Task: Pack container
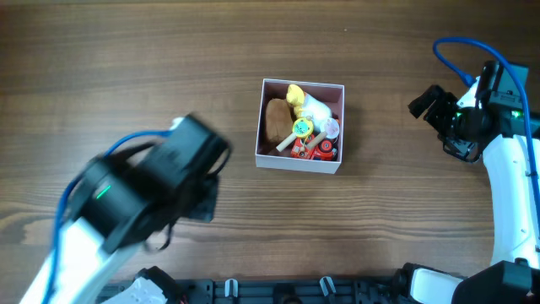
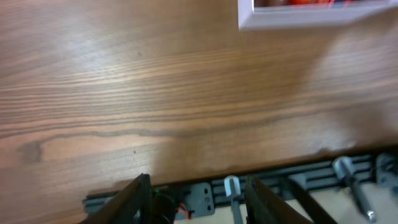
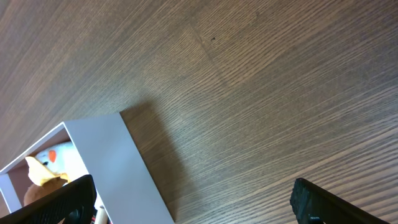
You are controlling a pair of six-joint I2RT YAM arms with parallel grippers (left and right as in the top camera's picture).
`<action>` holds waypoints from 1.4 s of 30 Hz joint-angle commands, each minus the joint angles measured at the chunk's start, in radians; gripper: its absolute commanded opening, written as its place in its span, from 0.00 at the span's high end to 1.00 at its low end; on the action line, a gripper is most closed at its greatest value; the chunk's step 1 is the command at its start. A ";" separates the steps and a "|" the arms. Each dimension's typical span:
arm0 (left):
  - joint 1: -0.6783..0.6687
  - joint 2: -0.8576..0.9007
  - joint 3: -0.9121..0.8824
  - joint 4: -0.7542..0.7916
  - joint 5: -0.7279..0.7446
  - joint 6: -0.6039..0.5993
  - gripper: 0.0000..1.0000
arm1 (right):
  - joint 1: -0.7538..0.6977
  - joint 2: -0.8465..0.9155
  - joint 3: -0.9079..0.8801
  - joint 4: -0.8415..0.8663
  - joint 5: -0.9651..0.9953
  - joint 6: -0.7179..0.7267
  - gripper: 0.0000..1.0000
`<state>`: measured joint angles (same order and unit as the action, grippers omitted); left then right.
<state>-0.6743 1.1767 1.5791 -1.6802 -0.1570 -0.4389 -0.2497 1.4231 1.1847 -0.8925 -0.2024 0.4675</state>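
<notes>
Container (image 1: 297,163) sits at centre of table (image 1: 126,67), toys (image 1: 301,127) inside. Left gripper (image 2: 198,185) open, empty, nearer; container ahead-right of it. Right gripper (image 3: 193,186) spread wide, empty; container lower-left.

The container (image 1: 300,161) sits upright mid-desk between my arms — square, shallow, white-walled, open-topped, crowded with small toys.
</notes>
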 commanded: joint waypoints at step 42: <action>0.619 -1.107 -1.162 0.992 0.228 0.366 0.00 | 0.001 -0.002 -0.002 0.002 -0.009 0.006 0.00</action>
<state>-0.0719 0.1486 0.4988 -0.7021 -0.0120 -0.1642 -0.2497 1.4231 1.1847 -0.8928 -0.2024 0.4675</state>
